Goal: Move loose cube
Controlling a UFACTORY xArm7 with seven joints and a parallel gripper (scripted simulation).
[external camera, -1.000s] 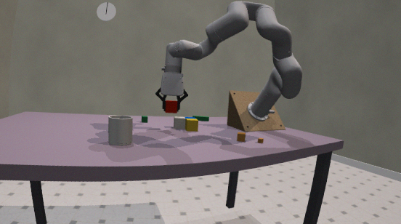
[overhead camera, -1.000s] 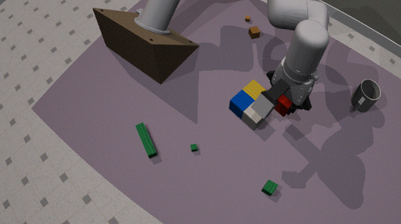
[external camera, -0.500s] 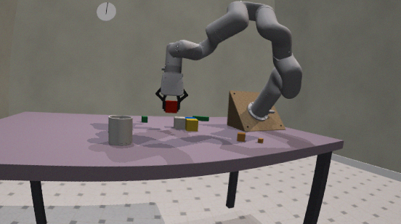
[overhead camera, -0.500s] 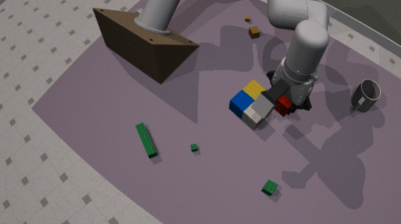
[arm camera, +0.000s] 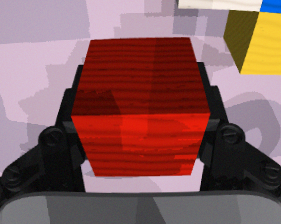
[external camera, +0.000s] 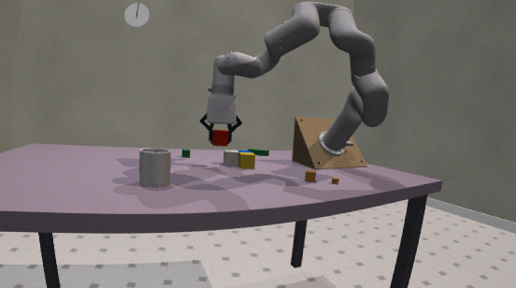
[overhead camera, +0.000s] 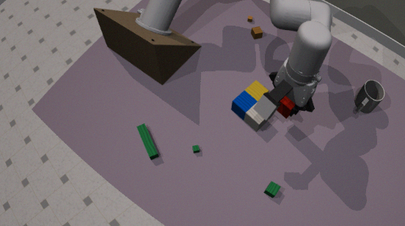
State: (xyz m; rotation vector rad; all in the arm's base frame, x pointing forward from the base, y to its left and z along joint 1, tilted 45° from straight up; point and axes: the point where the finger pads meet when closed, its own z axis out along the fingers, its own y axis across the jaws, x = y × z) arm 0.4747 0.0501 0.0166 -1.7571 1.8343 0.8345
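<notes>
My gripper (overhead camera: 287, 107) is shut on the red cube (overhead camera: 285, 105) and holds it in the air above the purple table, as the exterior view shows (external camera: 221, 137). In the wrist view the red cube (arm camera: 140, 116) fills the space between the black fingers. On the table sit a yellow cube (overhead camera: 256, 89), a blue cube (overhead camera: 242, 103) and a white cube in an L shape. The open corner lies beside the yellow and white cubes, close under the gripper.
A grey cup (overhead camera: 370, 95) stands to the right. A long green bar (overhead camera: 147, 141) and two small green blocks (overhead camera: 196, 148) (overhead camera: 272, 188) lie at the front. Two small orange blocks (overhead camera: 257, 32) (overhead camera: 249, 18) lie at the back. The brown wedge base (overhead camera: 144, 43) stands at the left.
</notes>
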